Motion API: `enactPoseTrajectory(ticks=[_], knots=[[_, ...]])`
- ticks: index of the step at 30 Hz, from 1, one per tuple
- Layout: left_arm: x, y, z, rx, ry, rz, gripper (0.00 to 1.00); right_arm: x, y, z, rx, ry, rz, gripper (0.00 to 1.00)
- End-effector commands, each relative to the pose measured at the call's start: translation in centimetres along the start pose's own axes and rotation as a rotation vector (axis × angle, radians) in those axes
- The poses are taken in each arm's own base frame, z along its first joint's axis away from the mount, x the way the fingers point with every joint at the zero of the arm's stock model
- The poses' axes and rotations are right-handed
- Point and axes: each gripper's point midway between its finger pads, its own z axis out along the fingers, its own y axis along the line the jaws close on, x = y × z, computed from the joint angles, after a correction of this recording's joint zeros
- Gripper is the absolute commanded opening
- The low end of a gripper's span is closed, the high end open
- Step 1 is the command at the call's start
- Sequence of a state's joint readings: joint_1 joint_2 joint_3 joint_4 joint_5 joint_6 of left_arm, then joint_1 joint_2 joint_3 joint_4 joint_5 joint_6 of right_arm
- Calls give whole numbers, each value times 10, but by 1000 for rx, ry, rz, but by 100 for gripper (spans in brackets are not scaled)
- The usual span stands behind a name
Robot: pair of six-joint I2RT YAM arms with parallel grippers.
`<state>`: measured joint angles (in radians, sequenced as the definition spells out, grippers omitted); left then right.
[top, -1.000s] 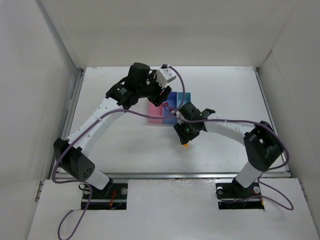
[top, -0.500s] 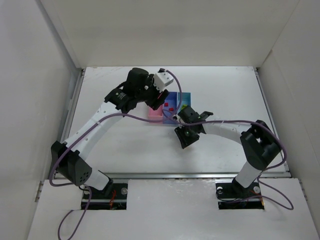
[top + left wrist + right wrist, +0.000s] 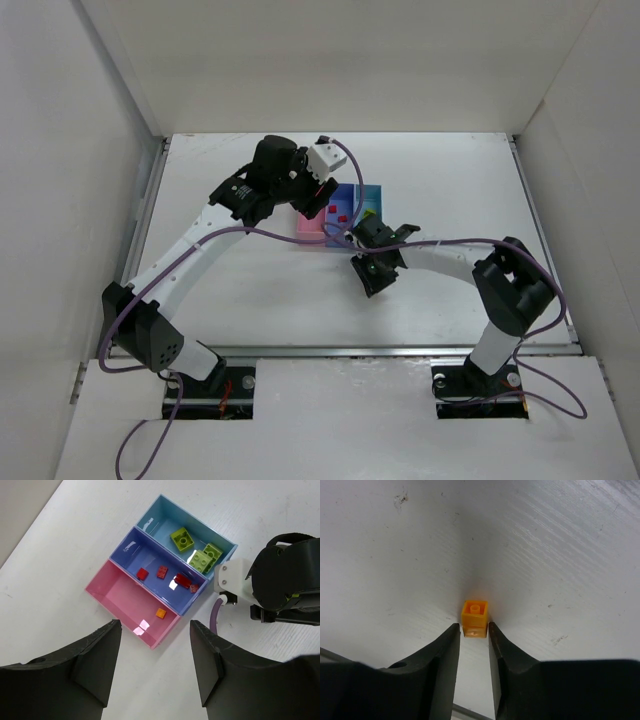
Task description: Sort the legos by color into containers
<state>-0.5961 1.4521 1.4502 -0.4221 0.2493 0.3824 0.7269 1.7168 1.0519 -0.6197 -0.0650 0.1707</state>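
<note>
On the white table lies an orange-yellow lego (image 3: 474, 615), and my right gripper (image 3: 472, 625) is closing on it, a fingertip on either side. In the top view the right gripper (image 3: 372, 283) hides that brick, just in front of the containers (image 3: 338, 218). My left gripper (image 3: 155, 624) hangs open and empty above the far end of the pink bin (image 3: 114, 591). The pink bin holds one orange lego (image 3: 160, 613). Red legos (image 3: 162, 572) lie in the medium blue bin (image 3: 131, 550). Yellow-green legos (image 3: 181, 539) lie in the light blue bin (image 3: 159, 511).
The right arm's wrist and purple cable (image 3: 216, 617) sit close to the bins' right end. White walls (image 3: 120, 100) enclose the table on three sides. The table's near edge rail (image 3: 340, 350) runs in front of both arm bases.
The right gripper has slid forward over the orange-yellow brick and narrowed its jaws around it; the brick no longer shows in the top view. The left gripper shifted a little above the bins, then held still.
</note>
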Motion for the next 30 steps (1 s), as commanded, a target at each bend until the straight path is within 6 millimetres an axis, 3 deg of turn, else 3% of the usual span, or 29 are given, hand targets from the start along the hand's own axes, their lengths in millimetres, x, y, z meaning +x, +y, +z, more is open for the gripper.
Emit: enactPoseTrajectory(ticks=[1,6,8,12,15,19,21,22,24,27,30], knots=[[-18,2,-13,-24,-68,3,54,-13,0,2,18,-35,3,34],[-25,2,-10,-21,-88,7,54,-16,1,-3,14,-55,2,5],[-25,0,-10,-9,-92,8,54,-22,3,-8,10,-76,1,0],[-26,-3,-10,10,-97,0,54,-44,-2,-39,48,-179,-36,0],[-28,-3,-9,12,-93,-12,54,-63,-6,-79,78,-298,-63,0],[-58,-5,-27,39,-155,3,54,-89,-4,-140,88,-491,-101,0],[-65,-19,-34,119,-157,2,54,-98,-15,-168,107,-571,-79,0],[-83,-23,-47,147,-199,14,54,-105,-13,-181,104,-608,-87,0],[-95,-43,-56,270,-237,37,54,-117,-18,-208,100,-701,-77,0],[-113,-61,-71,381,-310,88,57,-131,-11,-247,68,-841,-121,0],[-120,-67,-76,421,-348,123,60,-130,1,-280,24,-957,-203,0]])
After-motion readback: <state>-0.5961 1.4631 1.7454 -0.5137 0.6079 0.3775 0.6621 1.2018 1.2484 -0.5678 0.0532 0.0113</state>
